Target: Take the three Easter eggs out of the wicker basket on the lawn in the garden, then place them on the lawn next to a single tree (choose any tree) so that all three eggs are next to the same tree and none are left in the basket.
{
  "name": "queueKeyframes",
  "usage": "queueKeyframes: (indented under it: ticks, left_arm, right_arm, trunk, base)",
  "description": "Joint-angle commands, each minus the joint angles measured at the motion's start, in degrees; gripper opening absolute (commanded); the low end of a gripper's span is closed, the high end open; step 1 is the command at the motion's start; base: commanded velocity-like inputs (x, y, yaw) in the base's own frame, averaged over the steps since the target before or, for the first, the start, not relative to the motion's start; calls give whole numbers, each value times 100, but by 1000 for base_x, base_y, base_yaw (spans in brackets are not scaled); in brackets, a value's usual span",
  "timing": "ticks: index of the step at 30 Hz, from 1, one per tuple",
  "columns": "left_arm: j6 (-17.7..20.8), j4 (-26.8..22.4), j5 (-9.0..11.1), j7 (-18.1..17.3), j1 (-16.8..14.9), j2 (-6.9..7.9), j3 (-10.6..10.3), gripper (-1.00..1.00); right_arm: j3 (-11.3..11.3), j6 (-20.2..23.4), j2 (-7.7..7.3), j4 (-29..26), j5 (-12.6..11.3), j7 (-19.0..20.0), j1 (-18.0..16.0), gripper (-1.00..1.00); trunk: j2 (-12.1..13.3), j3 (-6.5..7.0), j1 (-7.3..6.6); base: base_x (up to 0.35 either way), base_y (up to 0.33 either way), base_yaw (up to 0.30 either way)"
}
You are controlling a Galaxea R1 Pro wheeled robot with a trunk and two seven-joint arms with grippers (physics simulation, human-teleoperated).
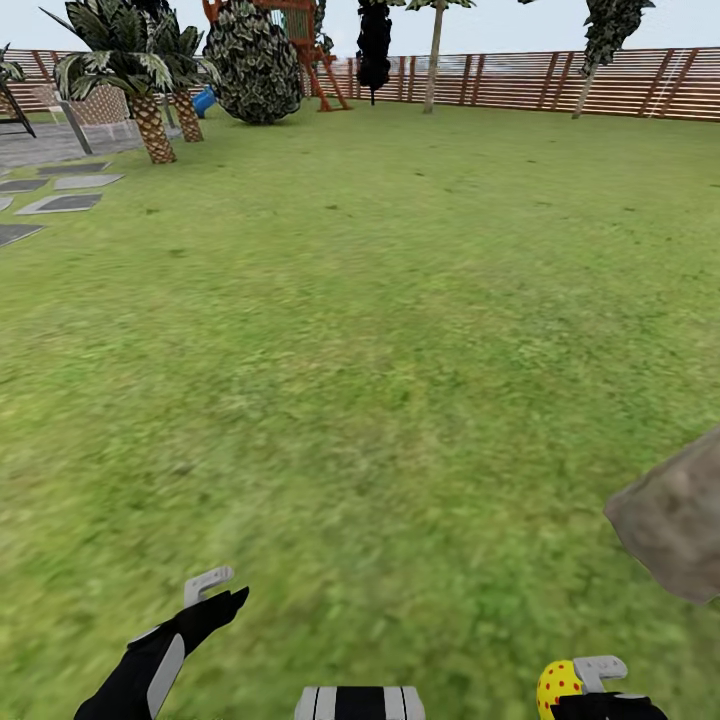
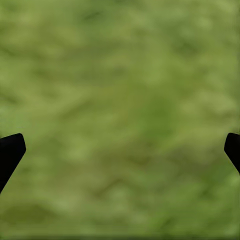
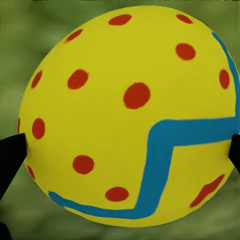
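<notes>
One Easter egg [image 1: 557,685], yellow with red spots, sits at the bottom right of the head view with my right gripper [image 1: 592,692] shut on it. In the right wrist view the same egg [image 3: 125,100] shows a blue zigzag band, and both dark fingertips [image 3: 11,155] press its sides. My left gripper [image 1: 222,592] hangs open and holds nothing over the lawn [image 1: 380,330]; its fingertips [image 2: 10,152] stand wide apart over grass. A thick mottled grey-brown tree trunk [image 1: 672,525] juts in at the right edge, a little ahead of the right gripper. The wicker basket is out of view.
Grey paving slabs [image 1: 65,200] lie far left. Palm plants [image 1: 150,110], a round shrub [image 1: 255,65], a dark conifer [image 1: 374,45] and thin-trunked trees [image 1: 433,60] stand along the slatted fence [image 1: 560,85]. Wide grass stretches between me and them.
</notes>
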Motion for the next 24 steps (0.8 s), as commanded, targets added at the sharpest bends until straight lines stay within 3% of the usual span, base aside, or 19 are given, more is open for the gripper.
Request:
queueKeyframes:
  ticks: [1, 5, 6, 15, 24]
  left_arm:
    - [51, -8, 44, -28, -2, -3, 24, 100]
    - [51, -8, 44, -27, -2, -3, 22, 100]
    - [51, -8, 47, -27, -2, -3, 24, 100]
    - [53, -8, 39, -24, -2, -3, 25, 100]
    - [51, -2, 47, -24, -2, -3, 30, 100]
  right_arm:
    - [6, 31, -3, -12, 12, 20, 1, -100]
    - [6, 21, -3, -12, 12, 20, 5, -100]
    - [6, 18, -3, -12, 12, 20, 2, 100]
    - [11, 29, -3, -12, 17, 20, 5, 100]
    - [6, 33, -3, -12, 21, 20, 1, 100]
  trunk:
    - [-2, -4, -1]
    - [-2, -4, -1]
    - [-2, -5, -1]
    - [-2, -6, -1]
    - [10, 193, -24]
  base:
    - [0, 0, 0]
    - [0, 0, 0]
    - [0, 0, 0]
    - [0, 0, 0]
    - [-64, 0, 0]
